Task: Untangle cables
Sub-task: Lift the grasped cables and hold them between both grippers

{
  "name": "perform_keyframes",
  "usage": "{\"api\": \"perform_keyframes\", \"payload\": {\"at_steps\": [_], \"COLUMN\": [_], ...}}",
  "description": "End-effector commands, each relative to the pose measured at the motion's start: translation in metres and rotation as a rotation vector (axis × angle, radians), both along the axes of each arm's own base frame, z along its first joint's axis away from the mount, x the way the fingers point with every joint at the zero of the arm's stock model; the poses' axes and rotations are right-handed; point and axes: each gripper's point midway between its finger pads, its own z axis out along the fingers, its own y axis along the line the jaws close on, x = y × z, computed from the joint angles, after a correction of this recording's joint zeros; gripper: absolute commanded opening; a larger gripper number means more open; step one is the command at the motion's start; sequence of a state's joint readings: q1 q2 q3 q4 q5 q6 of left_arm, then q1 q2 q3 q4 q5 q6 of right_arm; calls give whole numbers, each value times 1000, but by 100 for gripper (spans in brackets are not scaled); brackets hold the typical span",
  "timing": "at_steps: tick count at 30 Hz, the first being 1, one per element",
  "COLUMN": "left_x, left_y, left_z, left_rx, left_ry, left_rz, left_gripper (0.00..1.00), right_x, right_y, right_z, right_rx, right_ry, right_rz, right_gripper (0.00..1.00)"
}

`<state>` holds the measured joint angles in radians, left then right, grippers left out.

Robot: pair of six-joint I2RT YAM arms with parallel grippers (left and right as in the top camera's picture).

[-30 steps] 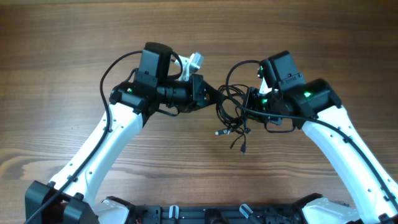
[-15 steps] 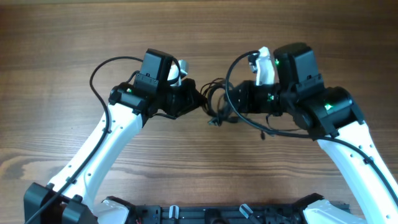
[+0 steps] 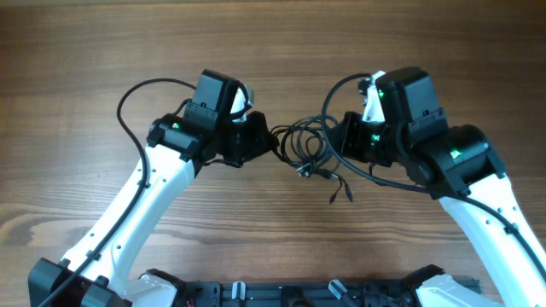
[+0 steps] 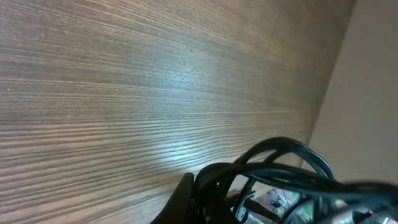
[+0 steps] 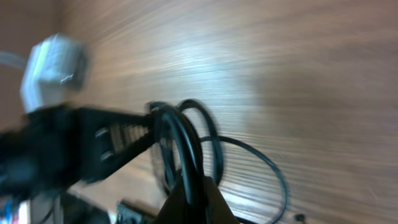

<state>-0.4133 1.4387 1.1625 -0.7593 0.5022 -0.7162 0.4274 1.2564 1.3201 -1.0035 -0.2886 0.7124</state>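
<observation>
Clamps a tangle of thin, dark grey-black flexible cables (image 3: 305, 147) from both sides near the centre of the brown wood-grain table (image 3: 85, 51). Pinches the bundle's 9 o'clock edge in the black left gripper (image 3: 271, 145), jaws closed on the loops. Nips the 3 o'clock edge in the black right gripper (image 3: 339, 147), likewise closed around the strands. Trails loose silvery-tipped plug ends (image 3: 334, 191) toward 5 o'clock, clear of both claws. Shows, in each wrist view, blurred dark loops bunched right at the fingers (image 5: 194, 202), lifted off the wood.
</observation>
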Motion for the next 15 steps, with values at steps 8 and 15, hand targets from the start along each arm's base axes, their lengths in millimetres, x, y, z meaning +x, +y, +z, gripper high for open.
{"api": "perform_keyframes", "payload": {"at_steps": [8, 15], "left_x": [16, 13], "left_y": [33, 28], "left_z": [-23, -21], "left_rx": [149, 115], "left_ry": [13, 27], "left_rz": [155, 137], "left_gripper": [4, 4], "right_x": [7, 2], "right_y": [-30, 4], "right_z": [18, 37], "right_rx": [0, 120], "right_ry": [-9, -61], "right_rz": [-267, -50], "right_gripper": [25, 35]}}
